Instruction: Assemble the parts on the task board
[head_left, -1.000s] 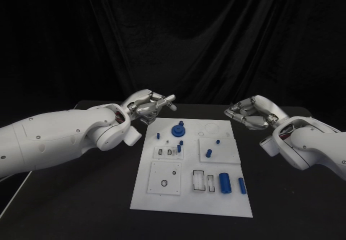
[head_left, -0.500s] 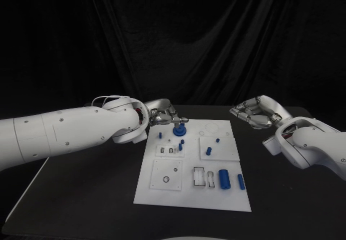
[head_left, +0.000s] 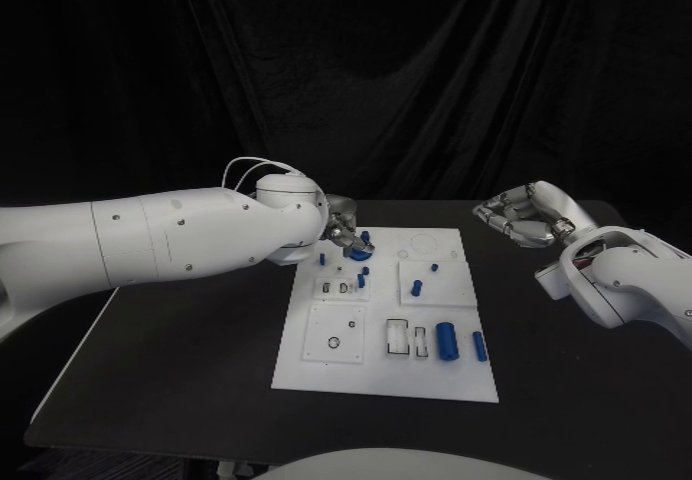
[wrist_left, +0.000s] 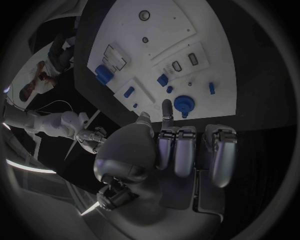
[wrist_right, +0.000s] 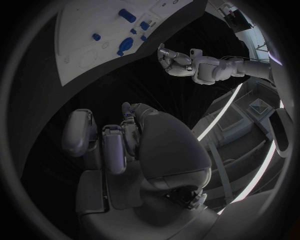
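The white task board (head_left: 329, 375) lies in the middle of the black table. A blue round flanged part (head_left: 356, 251) stands near its far left corner, with small blue pegs (head_left: 415, 289) around it. Two blue cylinders (head_left: 449, 342) lie at the near right. My left hand (head_left: 340, 222) hovers at the board's far left edge, just behind the round part (wrist_left: 184, 104). Most of its fingers (wrist_left: 185, 152) are curled in on nothing, and one points toward that part. My right hand (head_left: 526, 214) hangs off the board's far right corner, its fingers (wrist_right: 112, 145) curled with nothing in them.
Recessed white insert plates (head_left: 335, 343) and slots cover the board's near half. My bulky left arm (head_left: 173, 235) reaches across the table's left side. Black table (head_left: 173, 370) surrounds the board. In the right wrist view, my left hand (wrist_right: 176, 60) sits to the right of the board (wrist_right: 84, 37).
My left hand has swung from beside the board's far left corner to just behind the blue round part. The right hand has stayed about where it was.
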